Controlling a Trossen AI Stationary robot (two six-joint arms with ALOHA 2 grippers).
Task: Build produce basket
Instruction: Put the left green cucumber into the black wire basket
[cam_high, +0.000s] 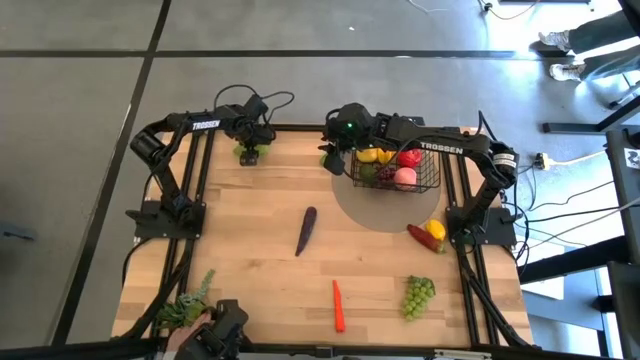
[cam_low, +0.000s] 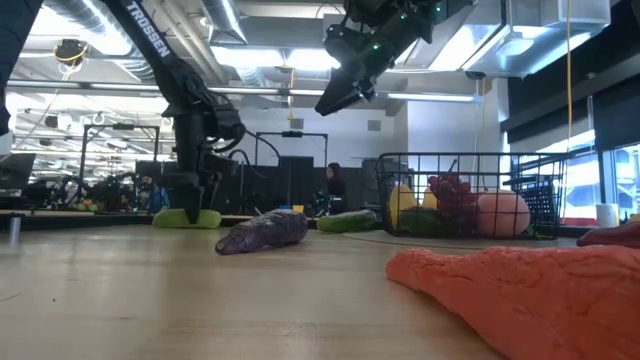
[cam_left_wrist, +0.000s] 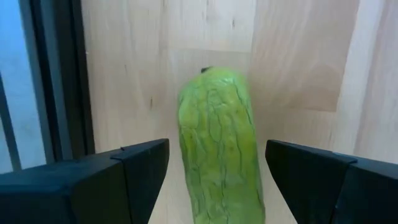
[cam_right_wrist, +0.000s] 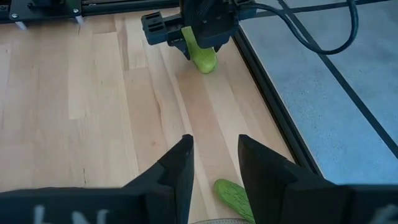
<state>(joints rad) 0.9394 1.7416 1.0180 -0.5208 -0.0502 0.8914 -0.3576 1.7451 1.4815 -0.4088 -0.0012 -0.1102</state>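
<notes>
High view: left gripper (cam_high: 250, 150) is set at the far tabletop (cam_high: 250, 260) edge over a green vegetable; right gripper (cam_high: 335, 160) is raised beside the wire basket (cam_high: 430, 180), already part-filled.

Low view: eggplant (cam_low: 262, 231) and carrot (cam_low: 520, 290) lie loose.

Left wrist view: fingers (cam_left_wrist: 143, 171) are spread, unclosed, around the bumpy cucumber (cam_left_wrist: 219, 149). Slip risk is judged if closed off-centre.

Right wrist view: fingers (cam_right_wrist: 177, 168) are released, empty, near a second cucumber (cam_right_wrist: 233, 196).
</notes>
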